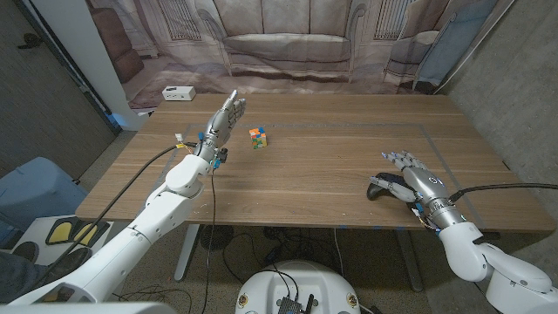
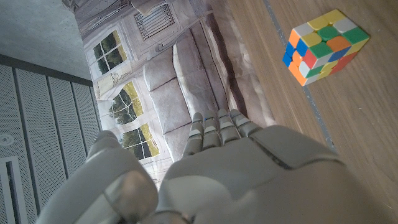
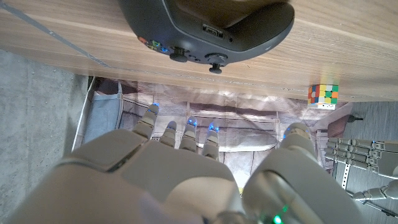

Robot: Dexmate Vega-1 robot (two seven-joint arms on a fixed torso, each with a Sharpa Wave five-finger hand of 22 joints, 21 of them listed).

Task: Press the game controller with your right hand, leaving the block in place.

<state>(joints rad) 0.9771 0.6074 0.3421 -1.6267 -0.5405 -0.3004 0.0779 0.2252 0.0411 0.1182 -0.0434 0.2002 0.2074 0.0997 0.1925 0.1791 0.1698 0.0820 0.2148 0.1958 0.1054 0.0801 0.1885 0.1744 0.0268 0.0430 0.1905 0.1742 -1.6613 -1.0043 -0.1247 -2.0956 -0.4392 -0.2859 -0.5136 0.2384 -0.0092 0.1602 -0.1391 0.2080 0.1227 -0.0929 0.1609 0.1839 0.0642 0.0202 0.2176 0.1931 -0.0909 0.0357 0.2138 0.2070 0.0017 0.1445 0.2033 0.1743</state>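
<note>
A black game controller (image 1: 381,187) lies near the table's front right; its buttons and sticks show in the right wrist view (image 3: 205,25). My right hand (image 1: 415,178) is just beside and over its right end, fingers straight and spread, holding nothing; I cannot tell whether it touches. My right hand's fingertips (image 3: 189,124) stop short of the controller in the wrist view. A colourful puzzle cube (image 1: 256,137) (image 2: 324,45) (image 3: 323,95) stands at the table's middle left. My left hand (image 1: 225,114) (image 2: 249,174) is raised left of the cube, fingers straight, empty.
A small white box (image 1: 178,92) sits at the table's back left corner. A printed sofa backdrop (image 1: 288,44) hangs behind the wooden table (image 1: 331,157). Cables (image 1: 144,174) trail from my left arm. A blue seat (image 1: 35,187) stands off the table's left.
</note>
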